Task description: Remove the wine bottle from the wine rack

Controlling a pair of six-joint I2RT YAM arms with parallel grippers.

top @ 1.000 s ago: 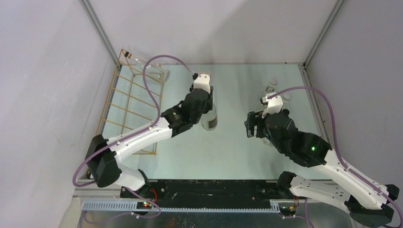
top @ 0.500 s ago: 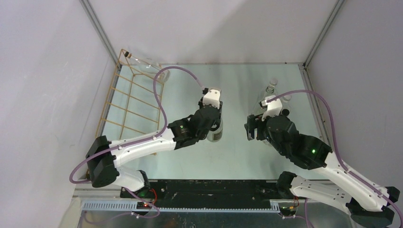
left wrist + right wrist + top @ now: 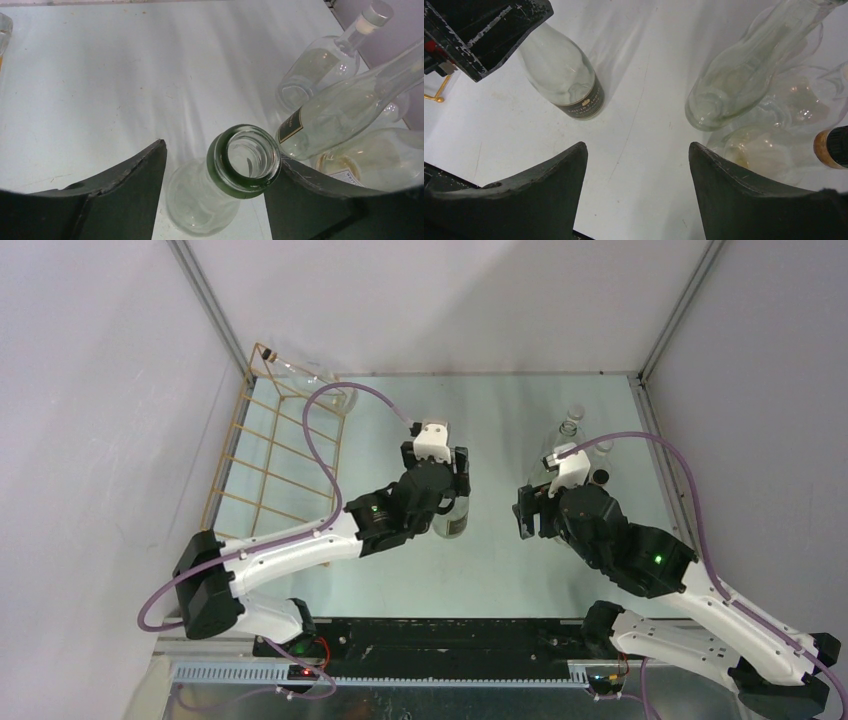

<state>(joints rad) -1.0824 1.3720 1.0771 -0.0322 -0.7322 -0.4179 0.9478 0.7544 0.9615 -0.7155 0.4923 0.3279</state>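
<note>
No writing can be read. The wine bottle carries a dark band label with gold lettering just above its base, too small to make out. In the cluster of clear bottles at 2 o'clock on the worktop, one leaning bottle has a dark label with a gold edge, and another shows the corner of a white label with blurred print.

The wine bottle is off the rack and stands upright near the middle of the worktop. Its long axis is vertical and its green-rimmed open mouth points straight up into the left wrist camera. The left gripper hangs over it with its jaws apart around the neck. One finger is at the rim and the other stands clear.

The wine rack lies at 9 o'clock along the left wall, its length running roughly 12 to 6 with the triangular end at 12. A second clear bottle lies across that far end, neck toward 10 o'clock.

The right gripper hovers at 3 o'clock of the wine bottle, jaws apart with only bare worktop between them.
</note>
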